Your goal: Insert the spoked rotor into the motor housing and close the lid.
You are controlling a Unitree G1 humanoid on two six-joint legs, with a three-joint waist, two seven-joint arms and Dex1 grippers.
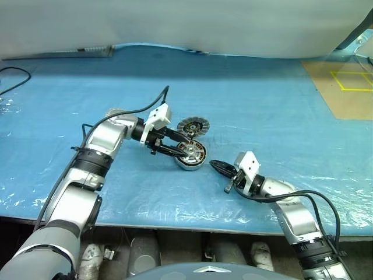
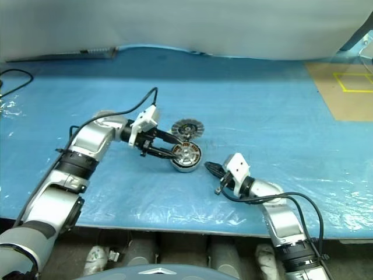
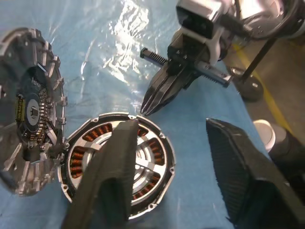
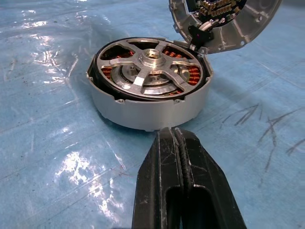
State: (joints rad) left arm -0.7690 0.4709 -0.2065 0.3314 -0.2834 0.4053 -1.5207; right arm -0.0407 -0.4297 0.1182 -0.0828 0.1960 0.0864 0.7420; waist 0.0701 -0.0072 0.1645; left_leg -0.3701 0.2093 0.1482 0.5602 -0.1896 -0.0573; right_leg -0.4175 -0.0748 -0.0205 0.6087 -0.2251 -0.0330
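Left wrist view — left gripper (image 3: 186,167) open over the motor housing (image 3: 116,164).

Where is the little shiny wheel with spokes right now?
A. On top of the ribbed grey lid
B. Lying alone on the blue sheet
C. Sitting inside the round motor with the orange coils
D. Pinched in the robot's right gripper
C. The spoked wheel sits inside the motor's rim, over the orange coils; the ribbed lid leans against the motor, off it.
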